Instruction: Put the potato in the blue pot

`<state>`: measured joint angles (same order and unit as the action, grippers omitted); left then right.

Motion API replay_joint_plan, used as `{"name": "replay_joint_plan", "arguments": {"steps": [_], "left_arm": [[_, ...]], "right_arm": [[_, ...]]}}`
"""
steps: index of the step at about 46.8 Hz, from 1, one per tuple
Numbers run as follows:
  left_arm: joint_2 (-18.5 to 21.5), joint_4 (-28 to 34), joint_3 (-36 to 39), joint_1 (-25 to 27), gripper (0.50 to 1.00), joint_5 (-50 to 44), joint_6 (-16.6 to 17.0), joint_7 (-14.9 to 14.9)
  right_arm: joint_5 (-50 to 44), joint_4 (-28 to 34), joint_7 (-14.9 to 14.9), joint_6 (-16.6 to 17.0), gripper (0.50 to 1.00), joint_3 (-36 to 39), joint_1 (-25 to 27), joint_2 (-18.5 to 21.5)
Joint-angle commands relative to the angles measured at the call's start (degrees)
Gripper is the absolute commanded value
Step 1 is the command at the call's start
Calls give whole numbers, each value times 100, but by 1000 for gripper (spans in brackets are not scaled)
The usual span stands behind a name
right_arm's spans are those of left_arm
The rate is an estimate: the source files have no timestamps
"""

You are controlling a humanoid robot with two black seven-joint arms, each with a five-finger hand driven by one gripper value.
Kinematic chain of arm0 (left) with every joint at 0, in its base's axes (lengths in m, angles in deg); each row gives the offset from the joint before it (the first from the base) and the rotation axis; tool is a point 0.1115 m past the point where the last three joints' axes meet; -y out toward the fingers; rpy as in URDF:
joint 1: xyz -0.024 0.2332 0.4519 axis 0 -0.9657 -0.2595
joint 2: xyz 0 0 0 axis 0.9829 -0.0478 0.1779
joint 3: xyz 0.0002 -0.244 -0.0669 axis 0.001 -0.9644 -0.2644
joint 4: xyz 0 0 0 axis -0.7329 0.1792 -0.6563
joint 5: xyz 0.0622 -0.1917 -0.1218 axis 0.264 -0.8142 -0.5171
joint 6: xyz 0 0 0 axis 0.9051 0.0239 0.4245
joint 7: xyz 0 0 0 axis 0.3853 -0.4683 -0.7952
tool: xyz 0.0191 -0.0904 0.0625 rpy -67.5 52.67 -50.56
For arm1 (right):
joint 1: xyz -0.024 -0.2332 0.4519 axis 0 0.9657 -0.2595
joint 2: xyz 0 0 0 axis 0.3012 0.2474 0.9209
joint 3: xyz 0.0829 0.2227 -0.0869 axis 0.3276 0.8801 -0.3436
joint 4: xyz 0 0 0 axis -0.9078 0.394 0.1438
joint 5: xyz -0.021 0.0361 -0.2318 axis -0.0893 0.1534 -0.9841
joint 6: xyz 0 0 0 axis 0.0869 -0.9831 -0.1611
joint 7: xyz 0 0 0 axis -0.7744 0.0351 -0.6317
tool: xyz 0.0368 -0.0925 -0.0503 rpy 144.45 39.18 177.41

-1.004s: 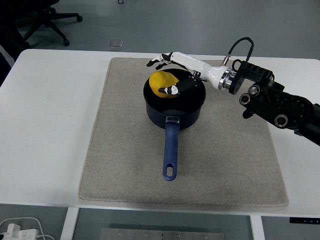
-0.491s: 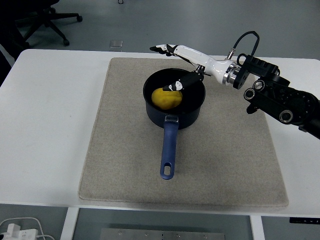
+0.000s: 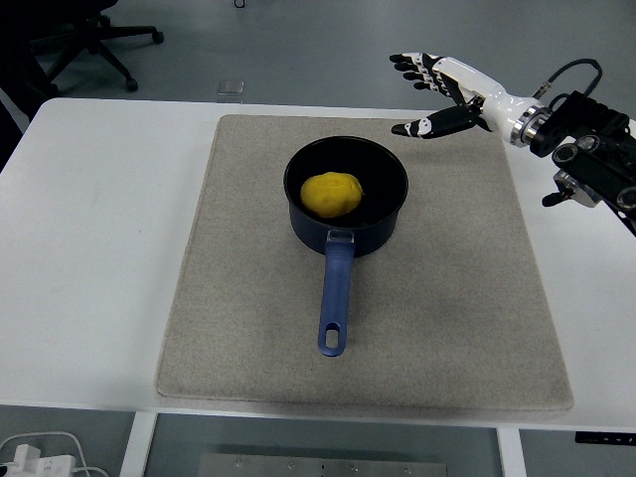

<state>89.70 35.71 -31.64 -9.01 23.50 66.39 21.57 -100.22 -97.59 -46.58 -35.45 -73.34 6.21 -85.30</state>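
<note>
- The right robot hand (image 3: pixel 442 94) is up at the far right of the view, above the far right corner of the mat, well apart from the pot; its fingers (image 3: pixel 415 66) are spread and its thumb is stretched out below them, and it holds nothing.
- The hand's palm is white, the fingertips black, and the black right arm (image 3: pixel 591 159) comes in from the right edge with a black cable looping over the wrist.
- The potato (image 3: pixel 332 194), yellow and rounded, lies inside the blue pot (image 3: pixel 347 214), on its dark floor, a little left of the middle.
- The potato's long axis runs roughly left to right, though it is only slightly longer than it is wide.
- The pot sits upright on the far middle of a beige mat (image 3: pixel 248 318); its blue handle (image 3: pixel 335 300) points straight toward the near edge of the counter, with a hanging hole at its end.
- The mat lies flat on the white counter (image 3: pixel 89 248), its long sides running away from the near edge.
- A black office chair (image 3: pixel 84 40) stands on the floor beyond the counter's far left corner.
- At the bottom left, below the counter's edge, a white cable and plug (image 3: pixel 30 459) show.
</note>
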Motion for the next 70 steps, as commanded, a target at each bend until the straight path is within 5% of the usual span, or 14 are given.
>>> {"name": "replay_joint_plan", "arguments": {"steps": [1,20,33,43,70], "left_arm": [[0,-4,0,-2,996,0,0,0],[0,-12,0,-2,996,0,0,0],[0,5,-9,-2,996,0,0,0],[0,23,0,-2,996,0,0,0],[0,40,9,7,996,17,0,0]], "right_arm": [[593,300,-132,126,934,-10,16,10],[2062,424,-202,179,934,8,87,-148],[2712,424,-651,293,934,8,131,-236],[3468,424,-1328,345,934,8,131,-280],[4391,433,-1275,214,934,8,350,-649]]}}
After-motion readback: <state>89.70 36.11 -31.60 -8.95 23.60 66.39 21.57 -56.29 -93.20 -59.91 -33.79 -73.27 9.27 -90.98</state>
